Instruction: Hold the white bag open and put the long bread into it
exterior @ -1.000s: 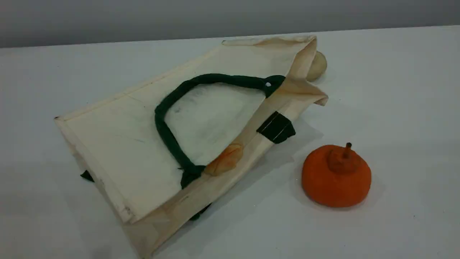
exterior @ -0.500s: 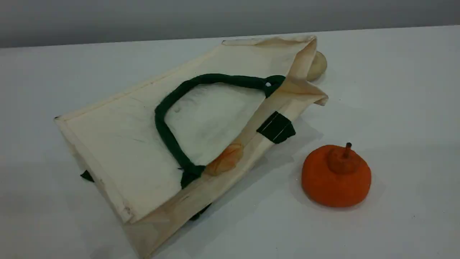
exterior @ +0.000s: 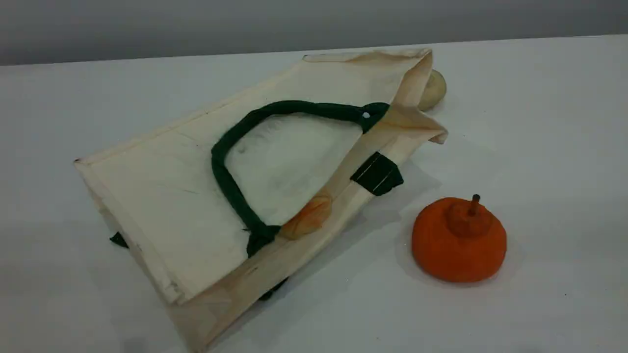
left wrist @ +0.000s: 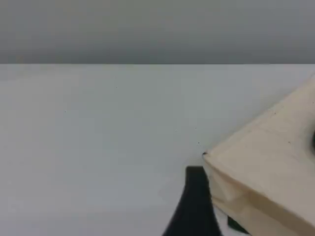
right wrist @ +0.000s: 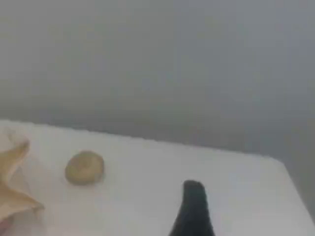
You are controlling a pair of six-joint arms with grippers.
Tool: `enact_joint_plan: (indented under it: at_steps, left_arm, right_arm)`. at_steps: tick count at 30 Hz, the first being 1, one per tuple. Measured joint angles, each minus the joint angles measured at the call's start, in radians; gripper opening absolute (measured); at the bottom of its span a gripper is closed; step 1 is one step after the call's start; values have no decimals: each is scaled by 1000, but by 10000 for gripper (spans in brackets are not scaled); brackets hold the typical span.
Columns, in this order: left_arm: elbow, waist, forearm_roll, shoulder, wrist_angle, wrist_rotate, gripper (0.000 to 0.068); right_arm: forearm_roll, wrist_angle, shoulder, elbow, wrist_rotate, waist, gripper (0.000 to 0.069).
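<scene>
- The white bag (exterior: 196, 196) is seen lying flat on the tabletop (exterior: 539, 122), filling the centre and left of the scene view, with its mouth turned toward the right of the frame.
- A dark green handle (exterior: 230, 189) is laid in a loop over the bag's upper face, and a green patch (exterior: 378, 174) is seen at the mouth edge.
- The long bread (exterior: 308, 219) is found at the bag's mouth, near the centre of the frame; only an orange-brown end is shown, the rest being covered by the fabric.
- An orange pumpkin-like ball (exterior: 458, 240) is placed at the lower right, apart from the bag.
- A small beige bun (exterior: 433, 89) is seen at the upper right, just behind the bag's far corner; in the right wrist view it (right wrist: 84, 167) is shown at the left.
- In the left wrist view, the left gripper (left wrist: 194, 206) is shown by one dark fingertip just beside a bag corner (left wrist: 266, 172).
- The right gripper (right wrist: 193, 209) is shown above bare tabletop.
- Both grippers are closed, with nothing held.
</scene>
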Motion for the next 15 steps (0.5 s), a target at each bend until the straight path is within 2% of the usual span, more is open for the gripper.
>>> enact_joint_plan:
  at_steps: [6, 11, 15]
  left_arm:
    - [0, 0, 0, 0, 0, 0, 531]
    - [0, 0, 0, 0, 0, 0, 531]
    - [0, 0, 0, 0, 0, 1, 531]
  right_arm:
    - [61, 37, 0, 0, 5, -1, 502]
    - [78, 48, 0, 0, 49, -50, 502]
    - [89, 60, 0, 0, 49, -51, 502]
